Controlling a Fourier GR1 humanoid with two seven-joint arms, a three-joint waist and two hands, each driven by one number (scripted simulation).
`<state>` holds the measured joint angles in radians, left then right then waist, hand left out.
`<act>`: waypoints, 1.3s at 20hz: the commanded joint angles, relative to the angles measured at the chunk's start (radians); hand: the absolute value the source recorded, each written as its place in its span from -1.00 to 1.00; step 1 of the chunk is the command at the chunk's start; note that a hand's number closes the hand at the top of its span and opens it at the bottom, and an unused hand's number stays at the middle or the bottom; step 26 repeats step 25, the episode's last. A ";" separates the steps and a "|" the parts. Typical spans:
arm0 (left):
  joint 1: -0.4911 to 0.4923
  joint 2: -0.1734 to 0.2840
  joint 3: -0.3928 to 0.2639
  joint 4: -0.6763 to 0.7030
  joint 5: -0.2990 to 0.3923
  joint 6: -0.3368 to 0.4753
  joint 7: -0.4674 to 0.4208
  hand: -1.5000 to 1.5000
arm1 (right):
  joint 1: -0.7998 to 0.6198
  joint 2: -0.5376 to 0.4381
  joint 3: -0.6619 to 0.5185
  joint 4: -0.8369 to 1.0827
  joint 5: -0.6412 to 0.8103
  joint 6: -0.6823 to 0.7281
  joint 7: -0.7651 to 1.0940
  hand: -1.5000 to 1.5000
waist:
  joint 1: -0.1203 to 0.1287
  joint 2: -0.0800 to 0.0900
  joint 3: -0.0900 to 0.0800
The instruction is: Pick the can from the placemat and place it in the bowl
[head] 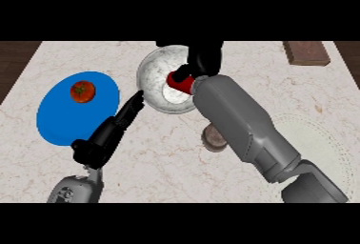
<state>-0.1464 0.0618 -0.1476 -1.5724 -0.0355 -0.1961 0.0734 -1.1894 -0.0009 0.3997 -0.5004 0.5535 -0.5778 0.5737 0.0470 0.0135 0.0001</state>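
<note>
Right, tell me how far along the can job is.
Done: the can is off the placemat and over the bowl. In hand: the right robot hand is curled round it. Left: letting go. The left robot hand is open beside the bowl.

we have just one view, so there is no second view to share anything with. we look from up high, where the robot's head is, almost straight down at the counter [211, 176]. the far edge of the counter is at the top of our view. both forearms come in from the bottom edge. we are close: the counter top fills nearly all we see, with dark wood at the top corners.
</note>
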 commanded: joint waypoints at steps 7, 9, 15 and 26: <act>0.014 0.005 0.019 -0.006 -0.010 0.015 0.004 0.00 | 0.095 -0.064 -0.199 -0.095 -0.122 -0.219 -0.121 -1.00 | -0.040 -0.010 0.000; -0.009 -0.010 0.041 0.020 -0.009 0.040 0.009 0.00 | 0.148 -0.137 -0.193 -0.214 -0.135 -0.134 -0.099 -1.00 | -0.069 -0.019 0.000; 0.059 0.010 0.032 -0.049 0.001 0.016 0.020 0.00 | 0.426 -0.219 -0.221 -0.473 -0.184 -0.158 -0.169 -1.00 | -0.077 -0.025 0.000; 0.103 -0.014 0.003 -0.090 -0.029 0.034 0.008 0.00 | 0.829 -0.433 -0.359 -0.893 -0.412 0.080 -0.325 -1.00 | -0.062 -0.019 0.000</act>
